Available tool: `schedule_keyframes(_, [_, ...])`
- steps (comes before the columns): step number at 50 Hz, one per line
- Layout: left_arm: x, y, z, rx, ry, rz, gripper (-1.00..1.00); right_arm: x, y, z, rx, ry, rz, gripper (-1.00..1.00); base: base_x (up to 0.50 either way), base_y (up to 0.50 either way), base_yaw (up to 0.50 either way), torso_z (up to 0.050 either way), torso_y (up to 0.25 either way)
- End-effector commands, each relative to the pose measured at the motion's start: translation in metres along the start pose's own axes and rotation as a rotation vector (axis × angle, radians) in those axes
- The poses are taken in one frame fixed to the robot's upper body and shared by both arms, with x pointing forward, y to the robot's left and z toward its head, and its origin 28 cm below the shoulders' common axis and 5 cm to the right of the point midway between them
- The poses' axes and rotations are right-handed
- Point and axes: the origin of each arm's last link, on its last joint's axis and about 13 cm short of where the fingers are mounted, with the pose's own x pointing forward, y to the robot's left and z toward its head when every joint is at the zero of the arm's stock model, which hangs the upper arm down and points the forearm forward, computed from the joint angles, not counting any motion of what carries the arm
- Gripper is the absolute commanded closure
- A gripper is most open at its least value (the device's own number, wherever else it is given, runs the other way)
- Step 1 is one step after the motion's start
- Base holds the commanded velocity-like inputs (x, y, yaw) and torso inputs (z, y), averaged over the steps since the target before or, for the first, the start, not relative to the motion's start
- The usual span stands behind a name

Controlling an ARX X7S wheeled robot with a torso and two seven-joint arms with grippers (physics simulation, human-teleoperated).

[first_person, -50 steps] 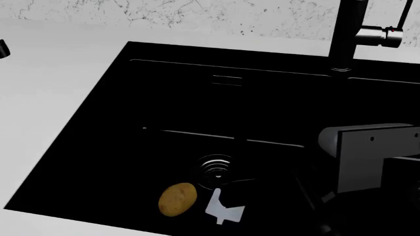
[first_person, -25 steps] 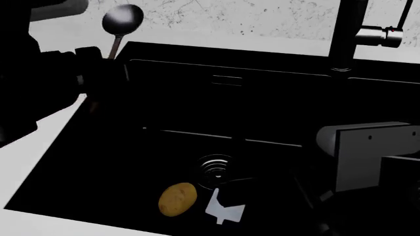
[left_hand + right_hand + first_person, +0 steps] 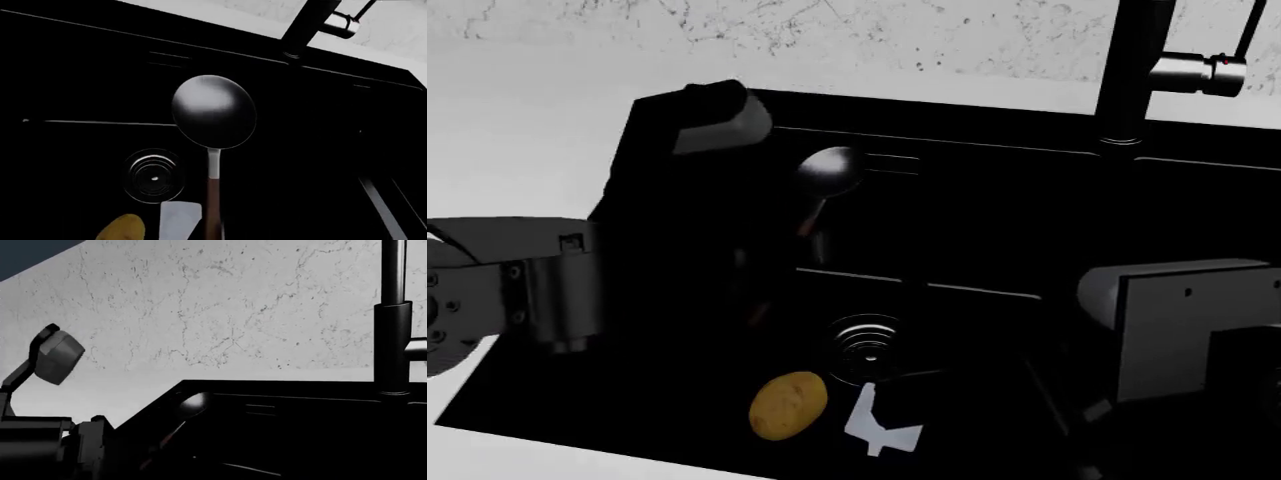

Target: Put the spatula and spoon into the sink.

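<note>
Since half a second ago the left arm has swung in from the counter's edge to a place over the matte black rectangular sink (image 3: 988,215), carrying the slim spoon with its shiny grey bowl and thin dark handle (image 3: 827,172) from above the white counter to above the basin. The left gripper (image 3: 777,262) sits at the lower end of the handle, but its fingers are lost against the dark basin, so I cannot tell how they stand; the spoon points bowl-up and hangs above the sink floor. In the left wrist view the spoon bowl (image 3: 214,111) is over the basin, beyond the round ridged metal drain (image 3: 154,175).

The spatula with a flat pale blade (image 3: 881,425) lies on the sink floor just beside the drain (image 3: 866,343), on its near side. The oval yellow-brown potato (image 3: 787,404) rests next to the spatula, close to it but apart. The tall dark faucet (image 3: 1132,70) rises from the sink's far rim.

The right arm's grey housing (image 3: 1181,315) hangs over the sink's right part; its dark gripper reaches left, the fingertips in front of the spatula's blade.
</note>
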Motion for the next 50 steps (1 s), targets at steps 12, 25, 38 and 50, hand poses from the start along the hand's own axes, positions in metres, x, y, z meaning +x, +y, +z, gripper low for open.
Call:
schedule_keyframes(12, [0.070,0.017,-0.038,-0.088,0.183,0.063,1.00,-0.002,0.000,0.004,0.008,-0.024,-0.003,-1.00,0.00,0.00,0.00,0.000,0.000])
schedule_keyframes(25, [0.075,0.030,-0.071,-0.075,0.289,0.170,1.00,-0.004,0.000,0.005,0.005,-0.027,-0.007,-1.00,0.00,0.00,0.00,0.000,0.000])
schedule_keyframes(38, [0.077,0.034,-0.081,-0.048,0.299,0.185,1.00,-0.004,0.000,0.003,0.006,-0.023,-0.009,-1.00,0.00,0.00,0.00,0.000,0.000])
schedule_keyframes(50, [0.076,0.031,-0.070,-0.048,0.262,0.156,-1.00,-0.003,0.000,0.002,0.012,-0.024,-0.004,-1.00,0.00,0.00,0.00,-0.001,0.000])
